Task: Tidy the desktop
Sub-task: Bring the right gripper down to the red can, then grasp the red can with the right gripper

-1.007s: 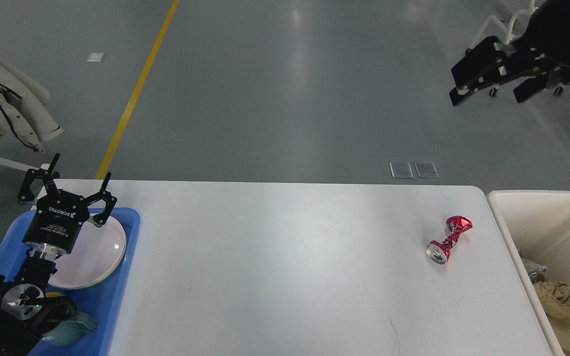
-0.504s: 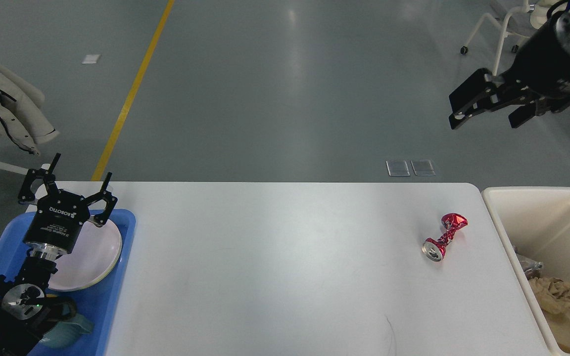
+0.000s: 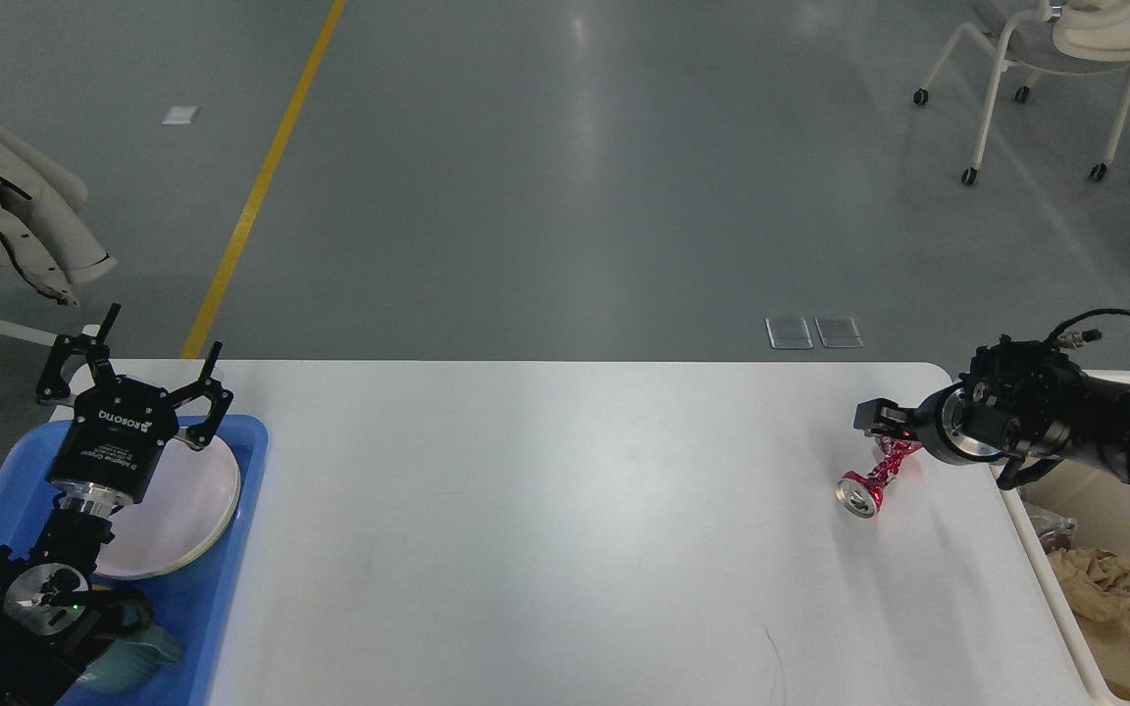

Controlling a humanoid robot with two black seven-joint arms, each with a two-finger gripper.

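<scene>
The desktop [image 3: 545, 510] is a wide white tabletop with rounded corners. A crushed red can [image 3: 867, 484] lies on it near the right end, its silver end facing me. My right gripper [image 3: 881, 422] reaches in from the right and sits low over the can's far end. It is seen end-on and dark, so I cannot tell its fingers apart. My left gripper [image 3: 133, 368] is open and empty, held above the far end of the blue tray [image 3: 231, 559].
The blue tray at the left holds a white plate [image 3: 187, 500] and a teal cup [image 3: 148, 649]. A cream bin [image 3: 1060, 588] with crumpled paper [image 3: 1104, 588] stands off the table's right end. A chair [image 3: 1065, 39] stands on the floor, far right.
My right arm has swung down from high at the upper right to the red can. The can has shifted little. The left arm has not moved.
</scene>
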